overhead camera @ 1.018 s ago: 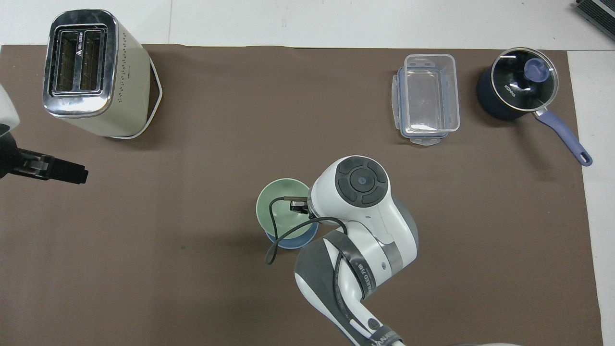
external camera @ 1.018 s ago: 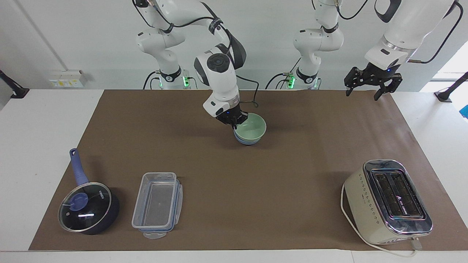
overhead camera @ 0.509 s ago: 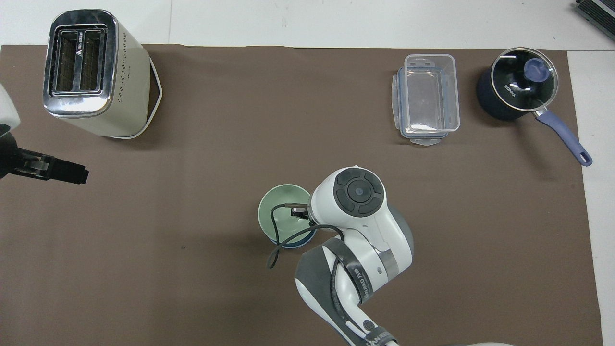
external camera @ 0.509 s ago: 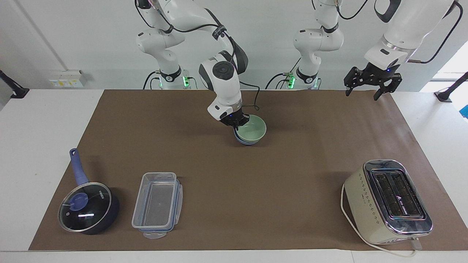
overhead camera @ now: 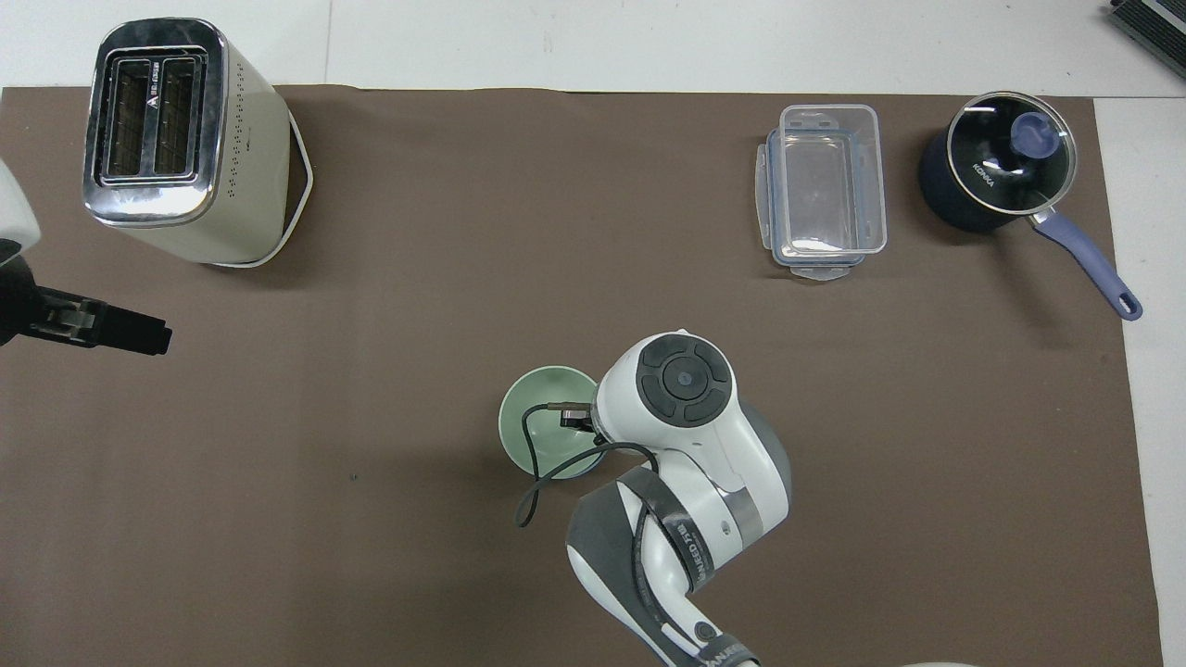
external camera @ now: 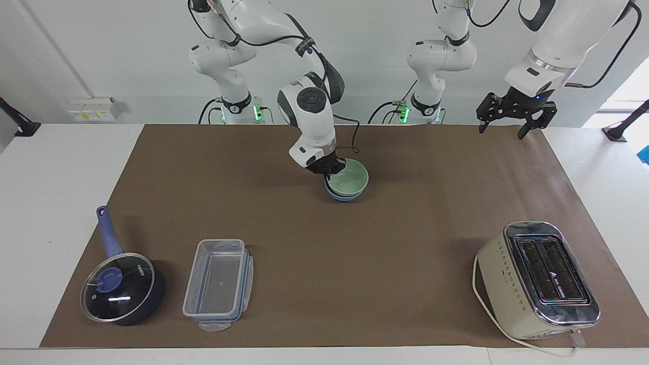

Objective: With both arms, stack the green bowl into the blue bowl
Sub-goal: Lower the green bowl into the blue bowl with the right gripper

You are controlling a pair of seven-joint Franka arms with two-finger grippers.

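The green bowl (external camera: 351,178) sits nested in the blue bowl (external camera: 345,196), near the middle of the mat on the robots' side. Only the blue bowl's lower wall shows under it. My right gripper (external camera: 328,171) is low at the green bowl's rim, on the side toward the right arm's end, and is shut on that rim. In the overhead view the green bowl (overhead camera: 542,419) shows, while the right wrist hides the gripper and the green bowl covers the blue one. My left gripper (external camera: 502,131) waits raised and open over the mat's edge at the left arm's end, also in the overhead view (overhead camera: 130,331).
A cream toaster (external camera: 537,279) stands farther from the robots at the left arm's end. A clear plastic container (external camera: 218,284) and a dark blue lidded saucepan (external camera: 121,289) stand farther out at the right arm's end. A brown mat (external camera: 405,243) covers the table.
The green bowl has come down from a tilt into the blue bowl, still held. My right gripper moved with it slightly toward the robots. The left arm has hardly moved.
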